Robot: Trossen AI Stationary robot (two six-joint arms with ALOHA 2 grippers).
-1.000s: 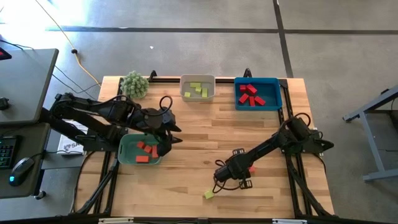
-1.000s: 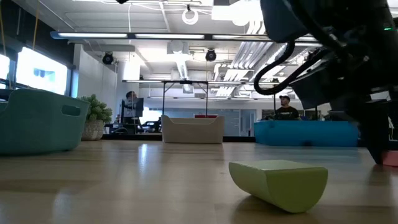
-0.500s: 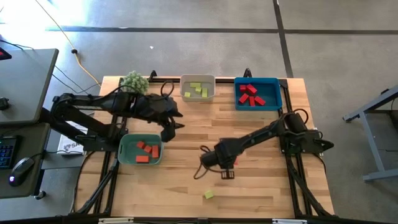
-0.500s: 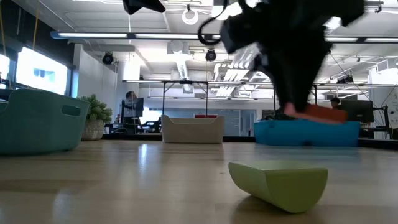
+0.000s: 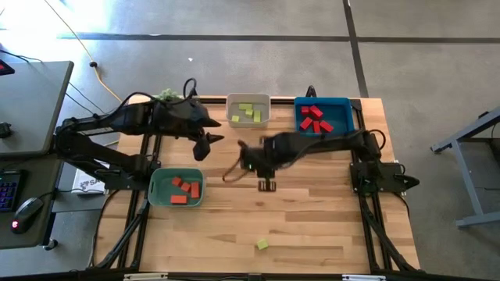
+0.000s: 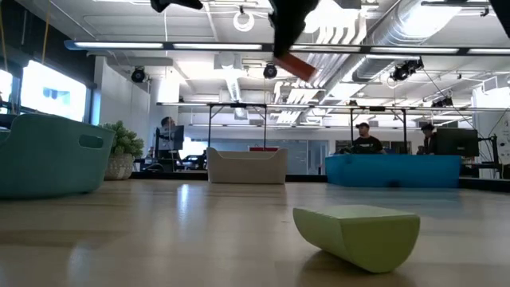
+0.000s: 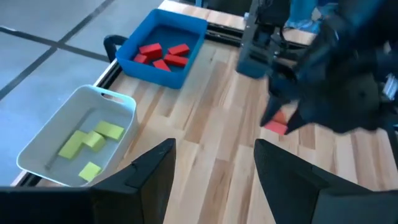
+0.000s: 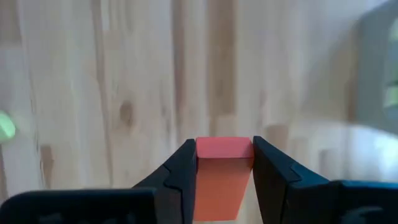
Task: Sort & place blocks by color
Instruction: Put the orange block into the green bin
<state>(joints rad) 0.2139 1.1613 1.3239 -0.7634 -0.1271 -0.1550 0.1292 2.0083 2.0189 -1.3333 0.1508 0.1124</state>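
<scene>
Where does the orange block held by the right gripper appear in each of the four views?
High view: hidden under the right gripper, near the table's middle.
Low view: the orange block hangs high, just right of centre.
Left wrist view: small orange piece below the dark right arm.
Right wrist view: bottom centre, between the fingers.
Shared landmark: the white bin of yellow-green blocks.

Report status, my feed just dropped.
Right gripper shut on orange block, aloft mid-table. Left gripper open, near white tray. Yellow-green block loose on table. Nothing blocking.
</scene>
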